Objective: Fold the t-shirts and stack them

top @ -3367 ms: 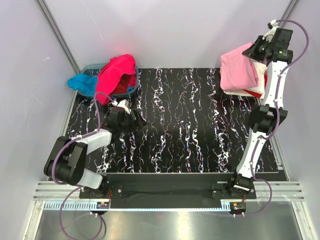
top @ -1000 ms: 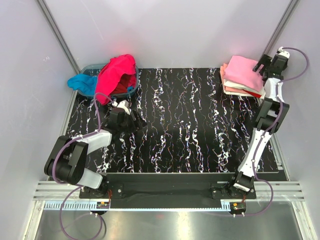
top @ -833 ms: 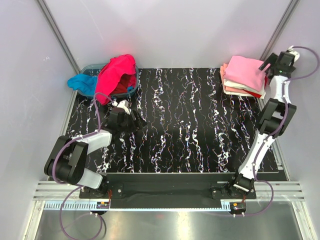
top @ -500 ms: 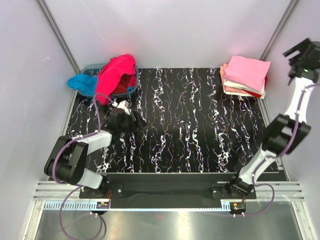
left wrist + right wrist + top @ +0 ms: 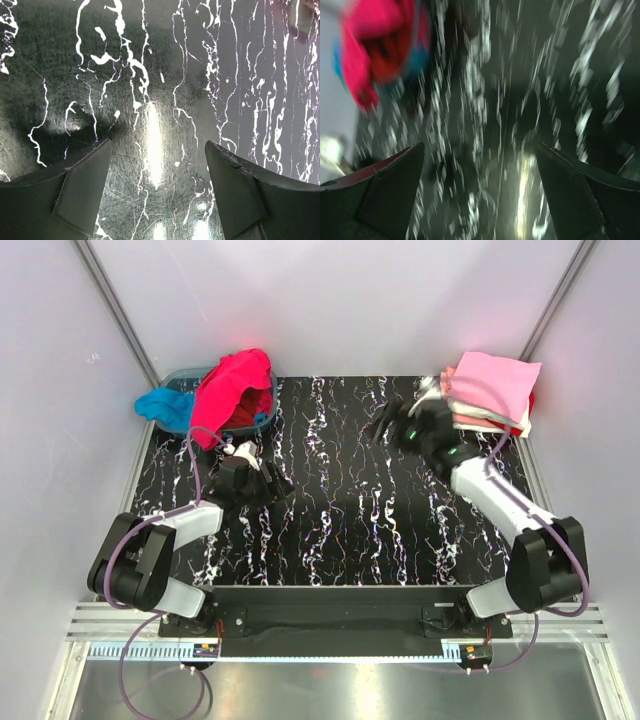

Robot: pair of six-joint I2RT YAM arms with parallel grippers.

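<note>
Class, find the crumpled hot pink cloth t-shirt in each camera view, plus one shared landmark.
Top external: hot pink cloth t-shirt, upper left, over the grey-blue plastic basin.
Left wrist: not in it.
Right wrist: that t-shirt, blurred, upper left.
Shared landmark: black white-veined tabletop.

Left arm [image 5: 190,520] and right arm [image 5: 490,490]: white shell links, black joint housings, black bases [image 5: 190,612]. A thin purple cable [image 5: 192,462] loops along each arm. Left gripper [image 5: 157,150]: fingers [image 5: 82,192] dark grey, matte, wedge-shaped with flat angled inner faces; the edge of one is scuffed. Right gripper [image 5: 480,150]: same dark wedges, but blurred.
</note>
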